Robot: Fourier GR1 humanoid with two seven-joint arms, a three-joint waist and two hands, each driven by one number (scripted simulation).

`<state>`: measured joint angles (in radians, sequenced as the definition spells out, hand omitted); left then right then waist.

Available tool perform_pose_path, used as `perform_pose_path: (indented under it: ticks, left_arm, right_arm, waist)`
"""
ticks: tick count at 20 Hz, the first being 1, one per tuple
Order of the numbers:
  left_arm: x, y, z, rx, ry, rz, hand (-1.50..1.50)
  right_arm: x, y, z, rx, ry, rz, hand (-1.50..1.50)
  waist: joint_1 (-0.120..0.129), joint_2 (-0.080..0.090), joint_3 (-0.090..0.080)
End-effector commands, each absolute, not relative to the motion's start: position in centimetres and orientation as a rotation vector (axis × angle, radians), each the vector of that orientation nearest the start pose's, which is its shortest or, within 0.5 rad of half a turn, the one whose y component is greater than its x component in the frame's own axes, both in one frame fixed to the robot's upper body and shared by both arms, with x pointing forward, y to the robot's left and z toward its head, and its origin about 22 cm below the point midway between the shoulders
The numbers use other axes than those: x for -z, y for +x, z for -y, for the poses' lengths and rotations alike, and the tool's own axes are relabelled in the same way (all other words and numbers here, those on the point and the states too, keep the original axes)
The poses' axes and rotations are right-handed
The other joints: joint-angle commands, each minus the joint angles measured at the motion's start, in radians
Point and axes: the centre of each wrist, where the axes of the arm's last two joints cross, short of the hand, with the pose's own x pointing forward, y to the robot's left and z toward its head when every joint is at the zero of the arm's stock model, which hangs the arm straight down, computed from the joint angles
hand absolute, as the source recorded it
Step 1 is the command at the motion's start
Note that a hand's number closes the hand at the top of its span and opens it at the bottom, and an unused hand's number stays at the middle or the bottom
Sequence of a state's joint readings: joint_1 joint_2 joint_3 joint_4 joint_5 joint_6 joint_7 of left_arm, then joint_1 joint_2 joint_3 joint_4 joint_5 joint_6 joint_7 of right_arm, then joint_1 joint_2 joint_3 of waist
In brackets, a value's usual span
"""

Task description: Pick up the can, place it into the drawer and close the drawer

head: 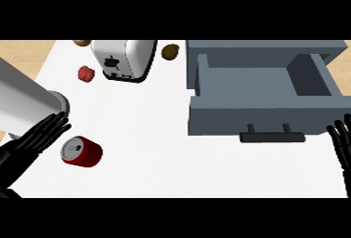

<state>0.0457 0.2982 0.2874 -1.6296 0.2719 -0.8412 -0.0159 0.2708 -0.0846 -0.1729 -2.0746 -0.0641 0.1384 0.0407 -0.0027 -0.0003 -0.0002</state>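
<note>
Head view. We noted a white worktop (158,139) filling most of the frame, with a strip of wood surface showing at the upper left.

The can (81,151), red with a silver top, stood upright at the lower left of the frame, on the worktop. It was well apart from the drawer (264,93), a grey box standing open at the upper right of the frame; its dark handle (272,136) pointed toward the lower edge. We saw nothing inside the drawer.

The left hand (34,139) came in from the lower left corner, fingers straight and spread, fingertips just beside the can's silver end; we could not tell whether they touched it. It held nothing. A large grey object lay above it at the left edge.

The right hand (341,139) showed at the right edge, below the drawer's front corner, fingers straight and pointing up, holding nothing.

At the upper left we recorded a silver toaster (125,59), a small red object (86,73) just to its left, and two brown rounded objects: one (170,50) between toaster and drawer, another (83,43) at the top edge.
</note>
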Motion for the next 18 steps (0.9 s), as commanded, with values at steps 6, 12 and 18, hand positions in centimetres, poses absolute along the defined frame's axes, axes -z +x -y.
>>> perform_pose_path:
  ticks: [6,12,18]
  left_arm:
    - [-2.0,23.3,-39.6,0.468,-0.357,1.608,-1.50]
    - [1.0,24.5,-39.9,0.466,-0.322,1.573,-1.50]
    - [3.7,23.5,-40.4,0.501,-0.319,1.570,-1.50]
  right_arm:
    - [-6.4,16.9,30.0,-0.028,-0.162,1.765,-1.50]
    - [-6.9,15.8,29.0,-0.014,-0.170,1.773,-1.50]
    - [-6.9,17.9,30.4,-0.015,-0.172,1.800,-1.50]
  waist:
    - [0.000,0.000,0.000]
    - [-0.004,0.001,0.000]
    - [-0.002,0.001,0.000]
